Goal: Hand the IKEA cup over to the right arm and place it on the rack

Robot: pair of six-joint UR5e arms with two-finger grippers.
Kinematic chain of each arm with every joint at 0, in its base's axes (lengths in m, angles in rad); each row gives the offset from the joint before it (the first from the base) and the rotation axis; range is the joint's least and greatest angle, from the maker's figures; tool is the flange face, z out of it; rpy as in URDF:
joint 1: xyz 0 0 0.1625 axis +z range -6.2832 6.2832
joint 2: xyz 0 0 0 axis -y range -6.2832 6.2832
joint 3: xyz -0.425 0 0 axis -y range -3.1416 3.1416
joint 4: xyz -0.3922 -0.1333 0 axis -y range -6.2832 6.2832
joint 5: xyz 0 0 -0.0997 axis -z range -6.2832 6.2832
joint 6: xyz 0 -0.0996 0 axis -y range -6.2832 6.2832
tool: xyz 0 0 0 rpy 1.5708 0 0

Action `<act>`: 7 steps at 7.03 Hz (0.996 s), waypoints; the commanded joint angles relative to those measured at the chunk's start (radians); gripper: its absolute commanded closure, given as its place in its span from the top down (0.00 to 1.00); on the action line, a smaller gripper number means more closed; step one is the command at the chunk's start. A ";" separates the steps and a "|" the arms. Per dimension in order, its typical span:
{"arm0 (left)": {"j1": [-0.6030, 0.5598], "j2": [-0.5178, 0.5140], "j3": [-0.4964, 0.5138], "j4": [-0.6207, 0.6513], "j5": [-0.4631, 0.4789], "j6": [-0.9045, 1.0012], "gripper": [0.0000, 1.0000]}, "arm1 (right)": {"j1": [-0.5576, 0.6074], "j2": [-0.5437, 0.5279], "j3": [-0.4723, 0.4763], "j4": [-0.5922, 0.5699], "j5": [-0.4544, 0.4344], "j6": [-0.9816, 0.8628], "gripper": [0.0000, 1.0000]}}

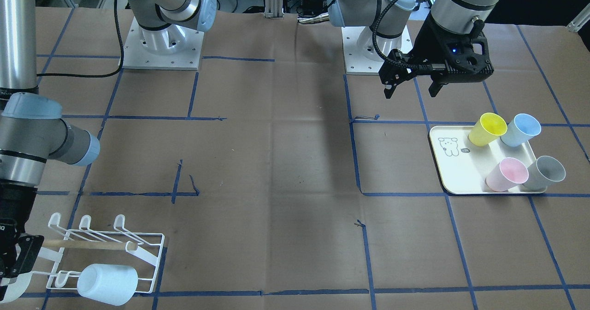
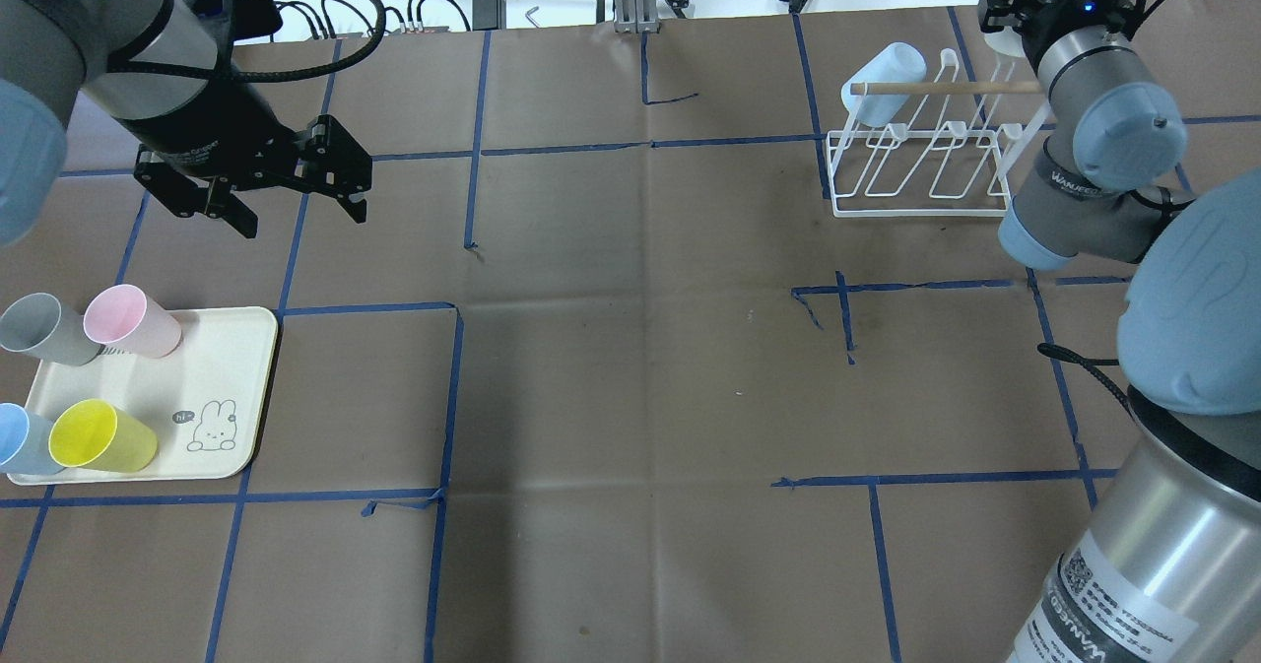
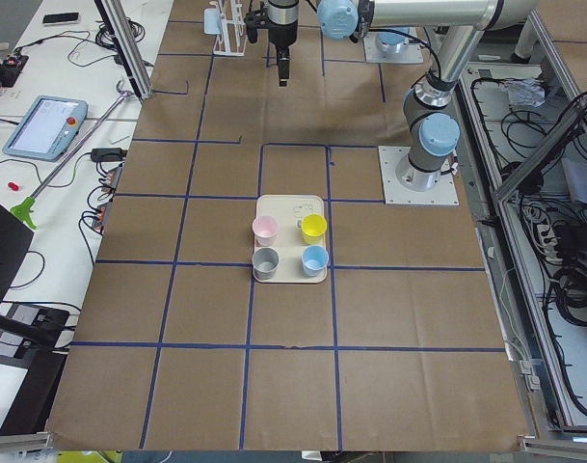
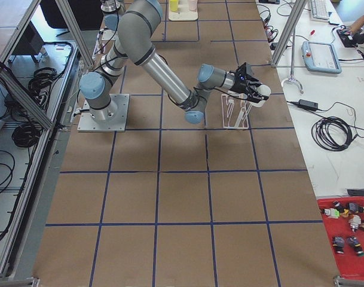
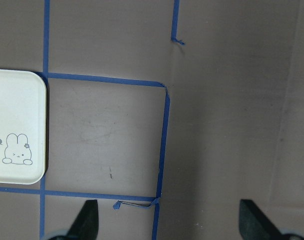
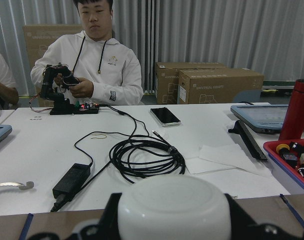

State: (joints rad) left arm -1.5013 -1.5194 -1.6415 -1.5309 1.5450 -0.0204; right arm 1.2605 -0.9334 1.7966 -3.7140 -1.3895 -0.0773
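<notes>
gripping the white cup (image 6: 171,197), the right gripper (image 6: 174,220) was closed on its sides at the table's far right corner, just beyond the end of the rack (image 2: 926,165). in the wrist view the cup's closed, rounded end pointed up, so its long axis stood about upright; the mouth was hidden. the cup was not on any prong.

the rack held one pale blue cup (image 2: 882,92), tilted on a prong at the end nearest the table's middle, under the tip of the wooden dowel (image 2: 946,88). which way its mouth faced could not be told.

toward the table's left end the cream tray (image 2: 232,367) held four upright cups with mouths up: grey cup (image 2: 44,328), pink cup (image 2: 128,320), blue cup (image 2: 20,438) and yellow cup (image 2: 99,436).

the left gripper (image 2: 300,220) hung above the table (image 2: 640,348) near the tray, fingers spread wide, holding nothing.
</notes>
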 commanded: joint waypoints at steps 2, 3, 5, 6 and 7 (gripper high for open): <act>-0.005 -0.025 0.012 0.008 0.001 -0.001 1.00 | -0.003 0.008 0.014 0.003 0.000 -0.005 0.25; -0.005 -0.031 0.014 0.015 0.003 0.000 1.00 | -0.003 0.008 0.004 0.029 -0.018 -0.003 0.99; -0.007 -0.047 0.022 0.029 0.004 -0.001 1.00 | 0.003 -0.030 -0.003 0.184 -0.013 -0.001 1.00; -0.007 -0.048 0.026 0.031 0.004 -0.001 1.00 | 0.005 -0.065 -0.003 0.210 -0.006 -0.001 1.00; -0.016 -0.048 0.026 0.031 0.004 -0.001 1.00 | 0.008 -0.123 -0.003 0.329 -0.009 -0.001 1.00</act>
State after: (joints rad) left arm -1.5101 -1.5660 -1.6171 -1.5016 1.5491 -0.0213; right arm 1.2652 -0.9979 1.7941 -3.4958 -1.3987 -0.0784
